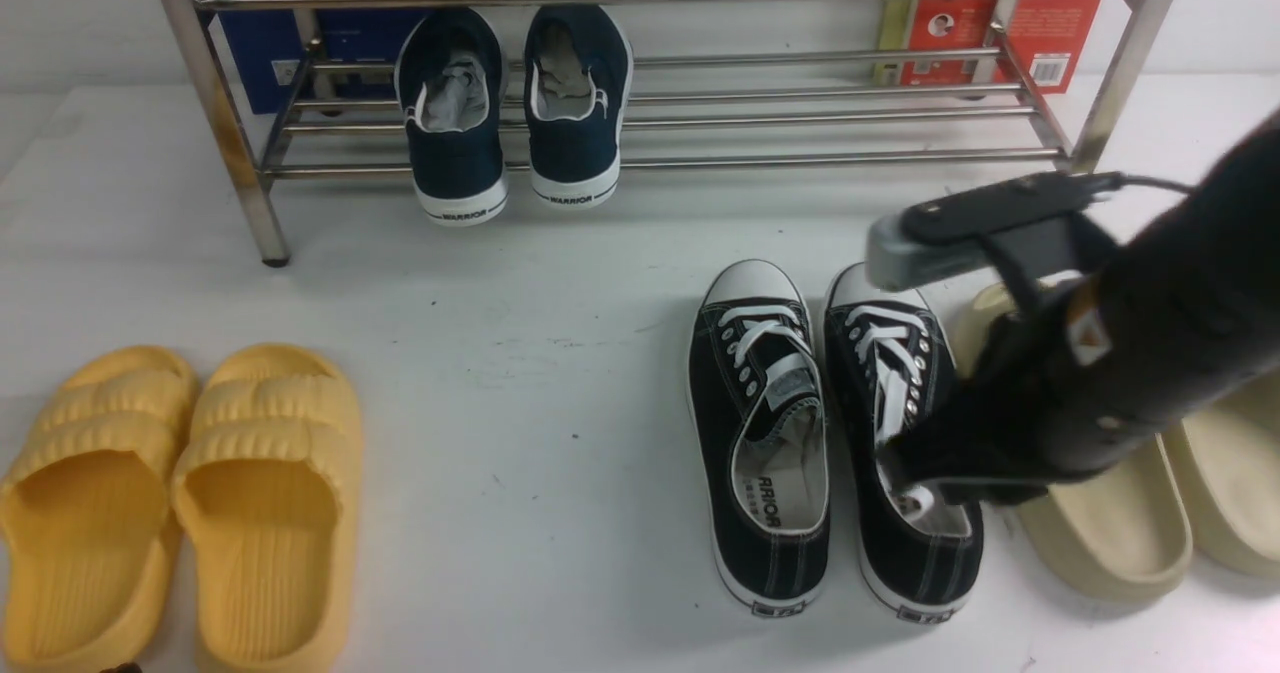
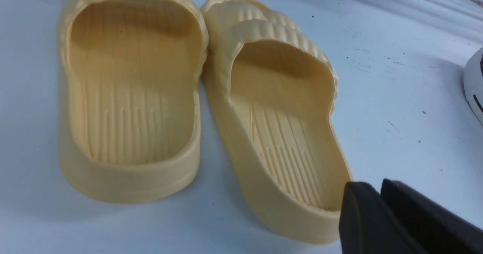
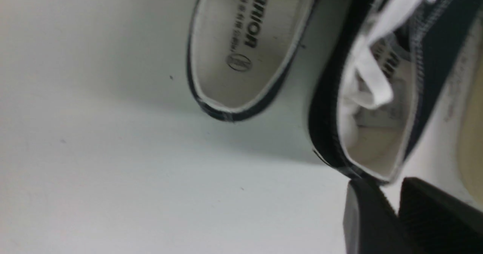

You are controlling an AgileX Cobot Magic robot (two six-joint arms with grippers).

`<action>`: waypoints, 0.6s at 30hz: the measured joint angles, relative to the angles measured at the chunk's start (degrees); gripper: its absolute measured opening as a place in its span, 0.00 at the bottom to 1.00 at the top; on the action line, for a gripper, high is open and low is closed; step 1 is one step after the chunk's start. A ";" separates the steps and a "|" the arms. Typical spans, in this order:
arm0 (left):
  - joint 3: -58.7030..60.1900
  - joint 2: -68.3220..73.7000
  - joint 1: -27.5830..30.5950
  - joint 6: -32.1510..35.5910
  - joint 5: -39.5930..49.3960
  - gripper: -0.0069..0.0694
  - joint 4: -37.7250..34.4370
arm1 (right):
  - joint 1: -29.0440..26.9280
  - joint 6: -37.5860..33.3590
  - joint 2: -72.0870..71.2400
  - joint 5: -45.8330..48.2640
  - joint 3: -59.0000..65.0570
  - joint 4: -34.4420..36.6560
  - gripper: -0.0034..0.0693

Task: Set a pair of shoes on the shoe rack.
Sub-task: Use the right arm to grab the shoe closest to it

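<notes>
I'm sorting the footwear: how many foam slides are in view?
4. Two yellow foam slides lie side by side at the near left; two beige foam slides lie at the near right, partly hidden behind the right arm. More could be hidden there.

Speckled white floor [image 1: 560, 373], pale wall [image 1: 80, 13] behind

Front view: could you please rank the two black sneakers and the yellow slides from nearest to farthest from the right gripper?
1. The right black sneaker, with the right gripper at its opening.
2. The left black sneaker, just beside the first, on its left.
3. The yellow slides, far off at the left edge.
</notes>
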 joint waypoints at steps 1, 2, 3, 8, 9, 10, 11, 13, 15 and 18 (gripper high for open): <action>0.00 0.00 0.00 0.00 0.00 0.19 0.00 | 0.39 0.72 0.95 -0.71 -0.50 0.11 0.37; 0.00 0.00 0.00 0.00 0.00 0.19 0.00 | 0.96 1.45 2.78 -1.56 -1.52 0.55 0.44; 0.00 0.00 0.00 0.00 0.00 0.19 0.00 | 1.17 1.51 3.96 -2.31 -2.20 1.23 0.48; 0.00 0.00 0.00 0.00 0.00 0.20 0.00 | 1.49 1.91 10.18 -4.00 -6.18 3.27 0.64; 0.00 0.00 0.00 0.00 0.00 0.20 0.00 | 1.49 1.91 11.03 -4.20 -6.81 3.52 0.66; 0.00 0.00 0.00 0.00 0.00 0.20 0.00 | 1.49 1.91 11.58 -4.34 -7.24 3.52 0.66; 0.00 0.00 0.00 0.00 0.00 0.20 0.00 | 1.49 1.91 12.19 -4.49 -7.63 3.52 0.66; 0.00 0.00 0.00 0.00 0.00 0.21 0.00 | 1.49 1.91 12.88 -4.63 -7.95 3.52 0.66; 0.00 0.00 0.00 0.00 0.00 0.21 0.00 | 1.49 2.00 13.42 -4.58 -8.10 3.46 0.66; 0.00 0.00 0.00 0.00 0.00 0.21 0.00 | 1.49 2.06 13.76 -4.30 -8.10 3.04 0.66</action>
